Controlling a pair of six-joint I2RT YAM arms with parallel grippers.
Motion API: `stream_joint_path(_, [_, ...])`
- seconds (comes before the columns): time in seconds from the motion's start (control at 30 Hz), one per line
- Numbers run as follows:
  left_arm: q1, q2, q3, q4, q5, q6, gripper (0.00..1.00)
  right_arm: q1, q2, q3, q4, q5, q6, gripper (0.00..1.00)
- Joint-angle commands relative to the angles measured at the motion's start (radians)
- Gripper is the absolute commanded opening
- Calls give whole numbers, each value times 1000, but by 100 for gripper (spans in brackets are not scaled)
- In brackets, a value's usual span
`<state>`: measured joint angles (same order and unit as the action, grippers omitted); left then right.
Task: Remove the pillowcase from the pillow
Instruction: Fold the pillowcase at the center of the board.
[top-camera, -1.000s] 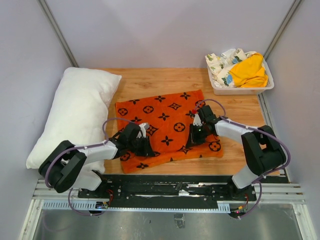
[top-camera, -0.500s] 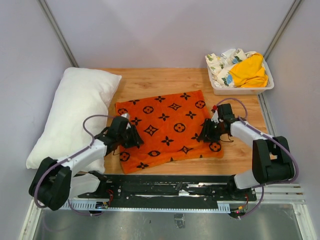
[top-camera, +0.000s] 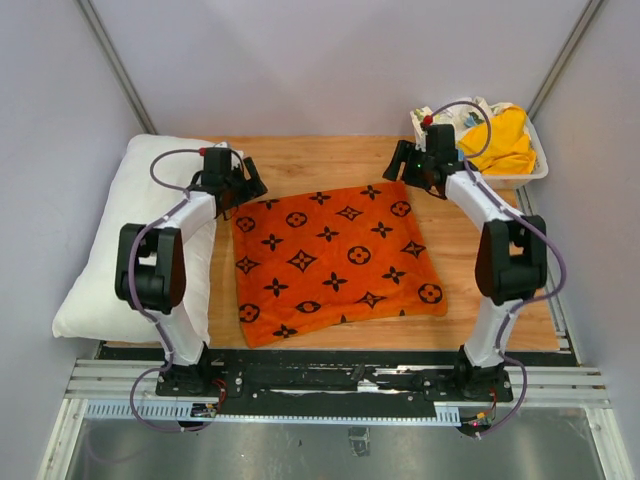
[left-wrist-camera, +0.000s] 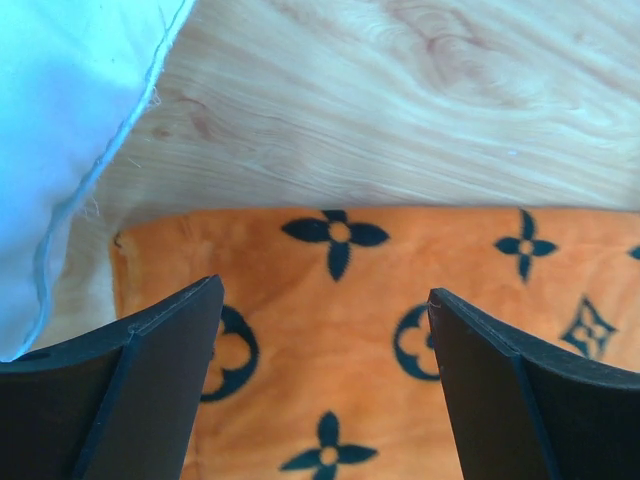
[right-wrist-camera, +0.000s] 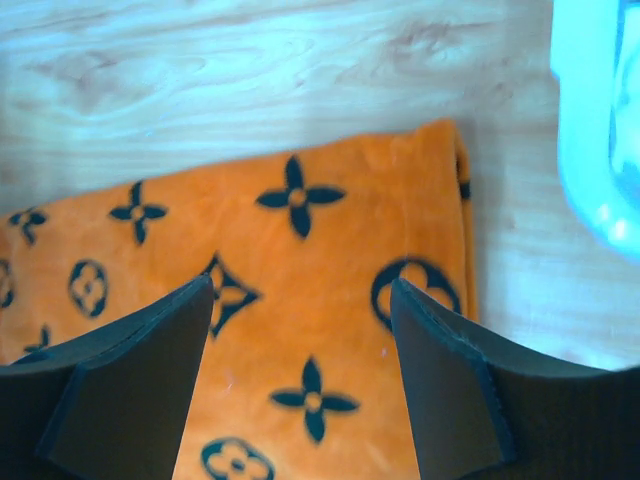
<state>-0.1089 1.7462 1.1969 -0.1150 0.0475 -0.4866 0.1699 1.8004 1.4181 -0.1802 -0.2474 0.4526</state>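
A: Start from above. Where is the pillowcase (top-camera: 335, 262)?

B: It is spread flat on the wooden table (top-camera: 320, 150), off the pillow (top-camera: 140, 240). The pillow lies bare along the table's left side, just beside the case, with a strip of wood showing between them.

A: And the arms?

B: Both reach to the far corners of the case. The left gripper (top-camera: 240, 188) is at the far left corner, next to the pillow. The right gripper (top-camera: 408, 172) is at the far right corner. From up here I cannot tell how the fingers stand.

A: Anything else up there?

B: A white tub (top-camera: 480, 181) sits at the far right, holding a yellow cloth (top-camera: 497, 140) and a flowered cloth (top-camera: 440, 130). Only this view shows the cloths clearly.

A: Left wrist, then.

B: Here the fingers are plain to see. They are spread wide over the case's corner, with nothing between them. The pillow's seamed edge fills the upper left, with a bit of bare wood between it and the corner.

A: Right wrist?

B: Much the same. The fingers are released, wide apart and gripping nothing, over the other far corner with its black flowers and rings. The tub's pale wall cuts into the right edge, near the case but not touching it. What is inside the tub is only a blur.
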Motion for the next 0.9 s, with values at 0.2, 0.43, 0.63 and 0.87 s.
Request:
stream_joint_path(0.2, [104,136,108,-61,-165,106,82,-19,505,652,-370,133,-287,68])
stream_joint_path(0.43, [153,150,83,-52,-135,122,82,-37,592,721,-422,180,-352,66])
stream_joint_path(0.63, [153,184,59,-33,-79,121,82,-37,623,709,-443,282,-329,62])
stream_joint_path(0.87, [149,208,41,-39,-95,136,71,-36,648,712,-445,300,-319,57])
